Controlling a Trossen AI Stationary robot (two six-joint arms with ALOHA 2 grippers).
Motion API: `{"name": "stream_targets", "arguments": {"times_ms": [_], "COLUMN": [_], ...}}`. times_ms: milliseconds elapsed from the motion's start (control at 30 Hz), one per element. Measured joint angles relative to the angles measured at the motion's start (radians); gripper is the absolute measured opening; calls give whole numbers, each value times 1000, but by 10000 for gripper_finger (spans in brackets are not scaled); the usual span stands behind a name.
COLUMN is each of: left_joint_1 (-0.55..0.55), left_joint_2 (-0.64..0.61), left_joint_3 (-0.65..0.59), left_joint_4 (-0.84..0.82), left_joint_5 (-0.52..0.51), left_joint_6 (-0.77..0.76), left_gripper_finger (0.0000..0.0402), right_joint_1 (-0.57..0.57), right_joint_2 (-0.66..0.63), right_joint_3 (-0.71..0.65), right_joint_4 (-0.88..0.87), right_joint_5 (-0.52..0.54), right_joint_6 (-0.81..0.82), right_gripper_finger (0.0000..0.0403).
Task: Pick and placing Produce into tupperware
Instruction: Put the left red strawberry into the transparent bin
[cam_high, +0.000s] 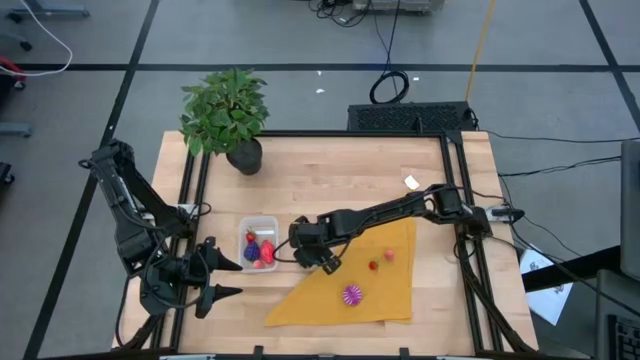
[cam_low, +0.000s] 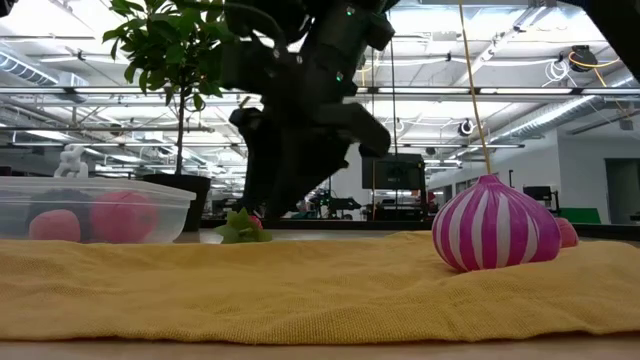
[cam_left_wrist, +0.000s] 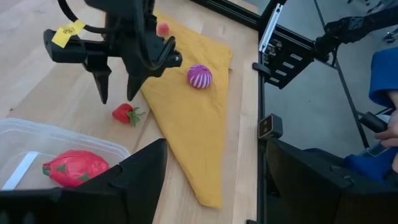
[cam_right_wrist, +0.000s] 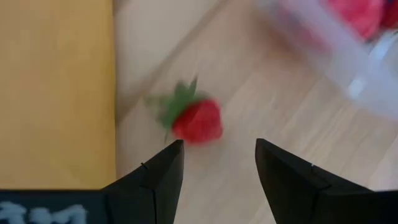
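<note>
Potted plant (cam_high: 228, 115) at table's (cam_high: 330, 165) back; yellow cloth (cam_high: 385, 290), perhaps triangular.

- In my right wrist view, the tupperware (cam_right_wrist: 348, 43) beside the strawberry (cam_right_wrist: 198, 121) is blurred and cut off at the edge.
- From above, my own arm hides that strawberry.
- Produce inside the tupperware (cam_high: 258, 228) includes a red dragon fruit.

The right arm stretches from its base at the right side across the middle of the tabletop (cam_high: 440, 165), its wrist bent down. The right pincer (cam_high: 322, 258) hangs above the wood with its two dark fingers (cam_right_wrist: 163, 177) parted and nothing between them. The left arm is folded back at the left edge, its left pincer (cam_high: 222, 278) spread wide and empty, pointing toward the middle.
</note>
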Motion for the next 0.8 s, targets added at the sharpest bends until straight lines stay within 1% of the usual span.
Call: {"name": "stream_targets", "arguments": {"times_ms": [100,233,467,633,800], "left_joint_1": [0,0,0,0,0], "left_joint_2": [0,0,0,0,0], "left_joint_3": [0,0,0,0,0], "left_joint_4": [0,-1,-1,-2,-3], "left_joint_5": [0,1,2,2,2], "left_joint_6": [0,1,4,4,5], "left_gripper_finger": [280,280,280,280,280], "right_joint_1": [1,3,2,0,-1], "right_joint_2": [2,1,8,11,54], "right_joint_3": [0,0,0,0,0], "right_joint_4": [-5,-3,21,49,55], "right_joint_5": [-2,-56,-60,-73,-77], "right_joint_6": [-9,-16,-74,-81,-84], "right_gripper_finger": [189,189,189,189,189]}}
